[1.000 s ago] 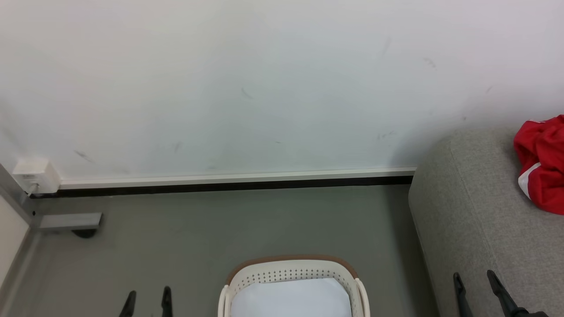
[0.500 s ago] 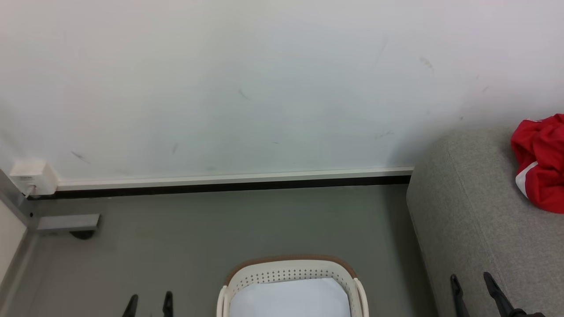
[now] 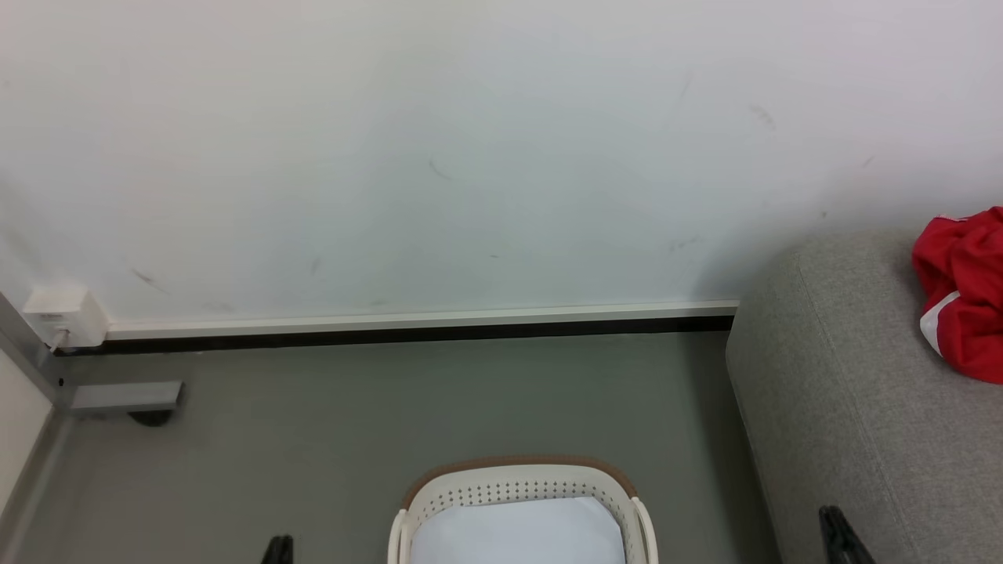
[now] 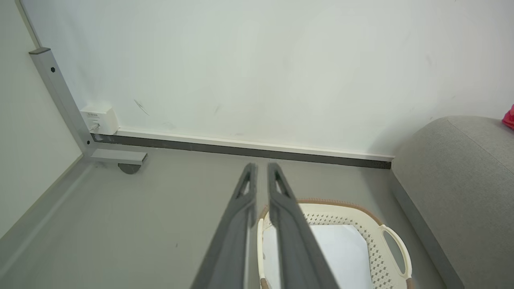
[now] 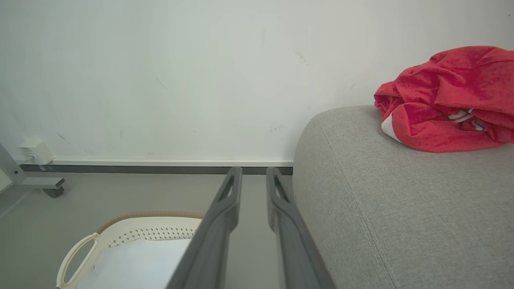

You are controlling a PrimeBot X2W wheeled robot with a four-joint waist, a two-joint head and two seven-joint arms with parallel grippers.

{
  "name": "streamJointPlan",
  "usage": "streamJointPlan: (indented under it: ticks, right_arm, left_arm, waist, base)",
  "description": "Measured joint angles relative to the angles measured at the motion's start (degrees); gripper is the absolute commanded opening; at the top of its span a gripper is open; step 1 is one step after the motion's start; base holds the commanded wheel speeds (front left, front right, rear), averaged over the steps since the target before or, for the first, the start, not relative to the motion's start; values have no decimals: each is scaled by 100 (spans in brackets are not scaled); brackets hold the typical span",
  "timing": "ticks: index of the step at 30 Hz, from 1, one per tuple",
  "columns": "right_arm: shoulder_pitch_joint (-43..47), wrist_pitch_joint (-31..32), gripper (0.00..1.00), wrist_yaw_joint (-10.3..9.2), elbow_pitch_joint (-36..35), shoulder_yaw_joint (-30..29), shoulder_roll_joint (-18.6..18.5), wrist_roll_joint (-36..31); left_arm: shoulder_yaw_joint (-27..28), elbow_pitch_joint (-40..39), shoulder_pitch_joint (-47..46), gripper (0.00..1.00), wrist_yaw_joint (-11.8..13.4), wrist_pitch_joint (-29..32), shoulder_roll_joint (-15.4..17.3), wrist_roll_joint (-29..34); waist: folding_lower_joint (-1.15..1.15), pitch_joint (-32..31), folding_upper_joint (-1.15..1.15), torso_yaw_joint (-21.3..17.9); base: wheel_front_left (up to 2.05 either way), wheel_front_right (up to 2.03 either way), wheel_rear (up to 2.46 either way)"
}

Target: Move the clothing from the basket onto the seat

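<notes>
Left gripper (image 4: 262, 166) pointed up from the bottom centre of its wrist view, fingers a narrow gap apart and empty, the basket (image 4: 333, 218) beside them. Right gripper (image 5: 253, 170) stood likewise, narrow and empty. The clothing (image 5: 445, 100) lay upper right on the seat (image 5: 401, 200)

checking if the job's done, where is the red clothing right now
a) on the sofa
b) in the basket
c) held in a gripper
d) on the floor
A: the clothing lies bunched on top of the sofa, while the basket on the floor holds a pale sheet.
</notes>
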Motion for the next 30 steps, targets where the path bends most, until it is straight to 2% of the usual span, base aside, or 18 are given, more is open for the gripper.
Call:
streamJointPlan:
  ticks: [5, 30]
  right_arm:
    - [27, 107, 0, 0, 105, -25, 41, 297]
    - [-149, 738, 0, 0, -49, -221, 40, 2796]
  left_arm:
    - [31, 144, -4, 0, -26, 121, -24, -270]
    - [277, 157, -377, 0, -254, 745, -68, -2722]
  waist:
    - [0, 5, 0, 12]
    - [0, 43, 0, 91]
  base:
    - [0, 0, 0]
    - [0, 0, 0]
